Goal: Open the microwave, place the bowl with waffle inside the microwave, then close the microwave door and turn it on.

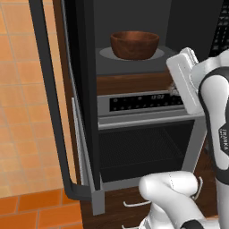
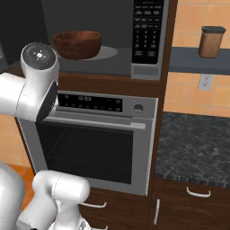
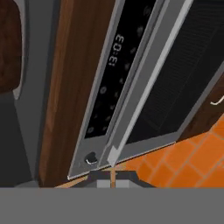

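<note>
Above the end effector, inside the microwave (image 2: 112, 58), the bowl (image 1: 134, 44) is seen resting upright on the round grey plate (image 1: 107, 53) in the dark cavity. No waffle can be made out inside the bowl from these angles. The door (image 1: 82, 67) is swung fully open, off to the left of the end effector, with its long dark bar handle (image 1: 51, 103) standing well clear of the cavity. The keypad strip (image 2: 147, 31) is found up and to the right of the end effector, on the right side of the cavity.

The end effector (image 3: 111, 174) is held in front of the wooden band (image 1: 134, 82) between microwave and oven (image 2: 96, 139), rolled sideways, so that the oven's control panel (image 3: 116, 78) runs diagonally through the hand view, its clock (image 3: 116, 50) reading 13:03. Whether the fingers are wide or narrow cannot be told, as only a sliver of them is shown at the bottom of the hand view; nothing is seen between them. The white wrist housing (image 1: 185, 80) is seen just in front of the oven panel's right end.

Far to the right of the end effector, a brown jar (image 2: 211, 41) stands on a shelf (image 2: 188, 60) above a dark stone worktop (image 2: 193, 148).
</note>
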Controlling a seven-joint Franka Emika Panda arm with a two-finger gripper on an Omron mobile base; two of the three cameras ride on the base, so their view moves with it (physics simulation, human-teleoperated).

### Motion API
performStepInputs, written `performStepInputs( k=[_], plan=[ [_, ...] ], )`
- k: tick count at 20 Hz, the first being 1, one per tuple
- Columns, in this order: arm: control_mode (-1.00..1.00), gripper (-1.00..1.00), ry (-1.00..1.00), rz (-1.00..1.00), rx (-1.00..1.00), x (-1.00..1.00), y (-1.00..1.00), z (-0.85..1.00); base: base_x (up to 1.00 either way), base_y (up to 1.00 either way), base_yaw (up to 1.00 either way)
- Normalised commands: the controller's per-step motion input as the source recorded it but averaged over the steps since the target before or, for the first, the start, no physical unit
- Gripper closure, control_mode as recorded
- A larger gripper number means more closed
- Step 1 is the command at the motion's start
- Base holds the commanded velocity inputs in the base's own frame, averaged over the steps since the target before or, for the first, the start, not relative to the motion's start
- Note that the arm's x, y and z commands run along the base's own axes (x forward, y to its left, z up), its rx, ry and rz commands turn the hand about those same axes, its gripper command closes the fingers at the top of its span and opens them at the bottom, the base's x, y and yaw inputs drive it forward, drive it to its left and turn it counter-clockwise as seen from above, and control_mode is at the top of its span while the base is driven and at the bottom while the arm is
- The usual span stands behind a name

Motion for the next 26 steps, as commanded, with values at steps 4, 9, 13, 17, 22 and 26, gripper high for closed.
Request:
performStepInputs(
  k=[4,9,13,17,22,26],
  plan=[
    [-1.00,1.00,0.07,0.21,-0.21,-0.62,0.76,-0.99,0.00,0.00,0.00],
    [-1.00,1.00,0.00,0.26,-0.14,-0.60,0.66,-0.97,0.00,0.00,0.00],
    [-1.00,1.00,0.00,0.32,-0.11,-0.50,0.76,-0.67,0.00,0.00,0.00],
    [-1.00,1.00,0.00,0.33,-0.12,-0.56,0.85,-0.41,0.00,0.00,0.00],
    [-1.00,1.00,-0.03,0.11,-0.19,-0.10,0.55,-0.65,0.00,0.00,0.00],
    [-1.00,1.00,0.00,0.06,-0.11,0.07,0.22,-0.93,0.00,0.00,0.00]
  ],
)
